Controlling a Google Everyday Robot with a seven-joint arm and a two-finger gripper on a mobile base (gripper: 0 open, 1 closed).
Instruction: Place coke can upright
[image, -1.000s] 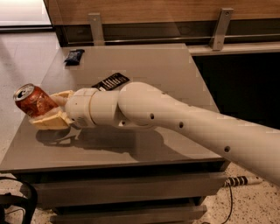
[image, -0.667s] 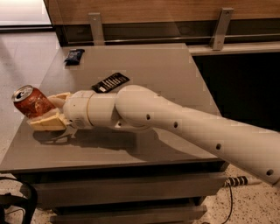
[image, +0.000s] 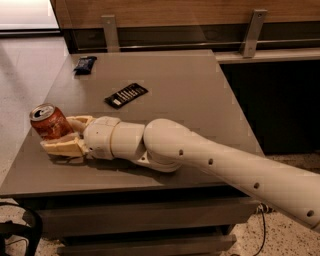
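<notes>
The coke can (image: 48, 122), red-orange with a silver top rim, stands nearly upright at the left edge of the grey table (image: 180, 90). Its top faces up and its base is at or just above the tabletop. My gripper (image: 58, 135) reaches in from the right, low over the table. Its cream fingers (image: 62, 147) sit on either side of the can's lower body and are closed on it. The arm (image: 200, 160) stretches across the front of the table.
A flat black bar-like packet (image: 126, 95) lies mid-table behind the arm. A small dark blue wrapper (image: 84, 64) lies at the far left corner. The can is close to the table's left edge, with floor beyond. A wall rail runs behind the table.
The gripper has lowered the can slightly and shifted it a little to the right. The can has turned from tilted to nearly upright.
</notes>
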